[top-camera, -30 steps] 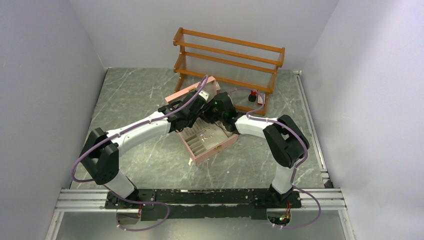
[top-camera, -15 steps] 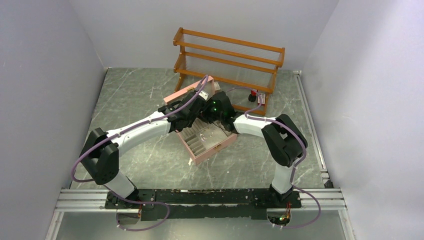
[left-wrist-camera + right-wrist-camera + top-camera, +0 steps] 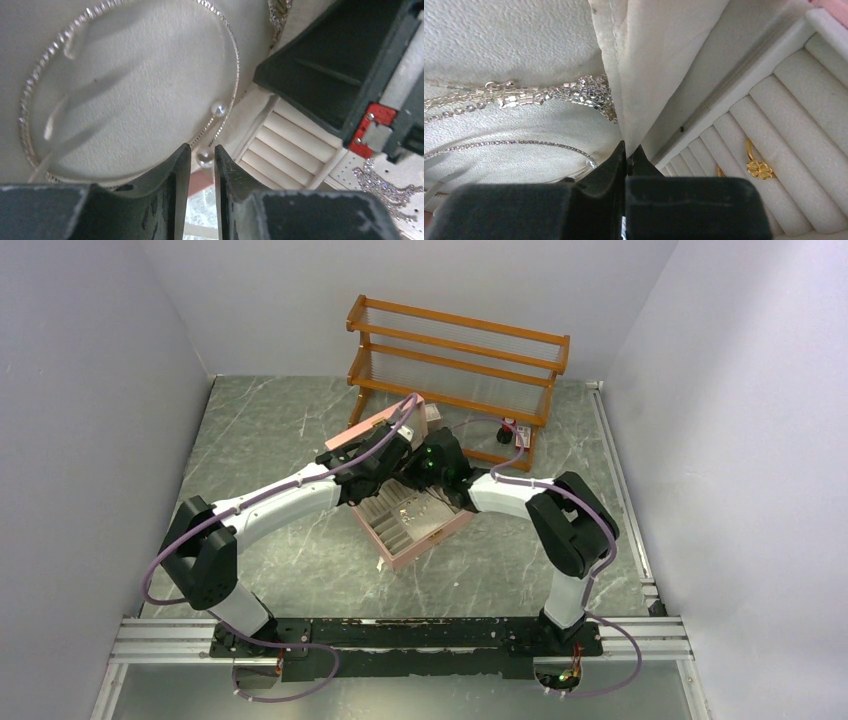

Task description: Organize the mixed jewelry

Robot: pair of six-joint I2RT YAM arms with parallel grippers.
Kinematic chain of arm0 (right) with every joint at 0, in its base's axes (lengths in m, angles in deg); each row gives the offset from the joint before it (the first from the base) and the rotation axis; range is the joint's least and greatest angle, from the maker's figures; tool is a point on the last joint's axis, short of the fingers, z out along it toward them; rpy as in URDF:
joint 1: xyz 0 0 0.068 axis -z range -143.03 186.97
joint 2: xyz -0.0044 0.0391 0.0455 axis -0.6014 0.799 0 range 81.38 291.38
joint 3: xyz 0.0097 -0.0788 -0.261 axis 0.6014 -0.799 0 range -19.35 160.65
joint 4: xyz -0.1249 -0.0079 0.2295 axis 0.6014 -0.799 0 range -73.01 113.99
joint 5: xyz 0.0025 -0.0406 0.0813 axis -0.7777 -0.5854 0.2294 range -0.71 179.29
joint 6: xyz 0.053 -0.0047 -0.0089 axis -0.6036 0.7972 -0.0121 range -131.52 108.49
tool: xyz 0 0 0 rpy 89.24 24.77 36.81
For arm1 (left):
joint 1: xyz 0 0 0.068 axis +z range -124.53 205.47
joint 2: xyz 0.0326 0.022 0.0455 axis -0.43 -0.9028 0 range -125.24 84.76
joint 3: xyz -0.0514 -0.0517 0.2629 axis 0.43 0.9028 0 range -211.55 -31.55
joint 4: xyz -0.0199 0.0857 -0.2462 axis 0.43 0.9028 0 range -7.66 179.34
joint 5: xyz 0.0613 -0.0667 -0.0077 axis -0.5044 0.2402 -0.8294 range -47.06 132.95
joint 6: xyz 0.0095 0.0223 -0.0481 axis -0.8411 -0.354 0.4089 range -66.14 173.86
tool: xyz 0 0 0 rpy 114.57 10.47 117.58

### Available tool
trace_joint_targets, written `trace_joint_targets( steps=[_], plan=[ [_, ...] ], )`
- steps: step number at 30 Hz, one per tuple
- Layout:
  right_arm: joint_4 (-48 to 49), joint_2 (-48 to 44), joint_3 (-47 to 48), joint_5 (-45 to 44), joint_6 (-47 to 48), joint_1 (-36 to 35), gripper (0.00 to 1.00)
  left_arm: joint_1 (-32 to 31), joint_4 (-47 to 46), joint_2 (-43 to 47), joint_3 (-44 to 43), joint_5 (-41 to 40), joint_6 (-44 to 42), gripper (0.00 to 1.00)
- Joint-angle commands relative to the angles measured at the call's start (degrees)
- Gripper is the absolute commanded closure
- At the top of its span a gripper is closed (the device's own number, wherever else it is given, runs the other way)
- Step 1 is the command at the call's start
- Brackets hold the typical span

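The pink jewelry box lies open mid-table with both grippers over it. My left gripper has its jaws nearly together, with a pearl end of a thin silvery bangle between the tips; the bangle lies on cream lining. My right gripper is shut on the edge of a cream fabric flap. A silvery chain necklace lies bunched beside the flap. A gold flower ring sits in the ring rolls.
A wooden two-shelf rack stands behind the box, with small red-and-black bottles at its right foot. The right gripper's black body is close beside my left gripper. Walls enclose the table on three sides.
My right gripper has shifted slightly over the box. My left arm has barely moved.
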State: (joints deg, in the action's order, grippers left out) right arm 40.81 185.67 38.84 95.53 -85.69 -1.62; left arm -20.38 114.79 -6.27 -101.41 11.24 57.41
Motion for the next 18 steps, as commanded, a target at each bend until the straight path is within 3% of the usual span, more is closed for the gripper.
trace_joint_targets(
  steps=[1, 18],
  plan=[
    [0.4, -2.9, -2.0, 3.0, 1.9, -1.1, 1.00, 0.2, -0.6, 0.9, 0.1, -2.8, -1.5, 0.72],
    [3.4, -3.6, -4.4, 10.9, 11.0, -1.0, 1.00, 1.2, -0.6, 0.0, 0.3, -3.7, 0.8, 0.77]
  ],
)
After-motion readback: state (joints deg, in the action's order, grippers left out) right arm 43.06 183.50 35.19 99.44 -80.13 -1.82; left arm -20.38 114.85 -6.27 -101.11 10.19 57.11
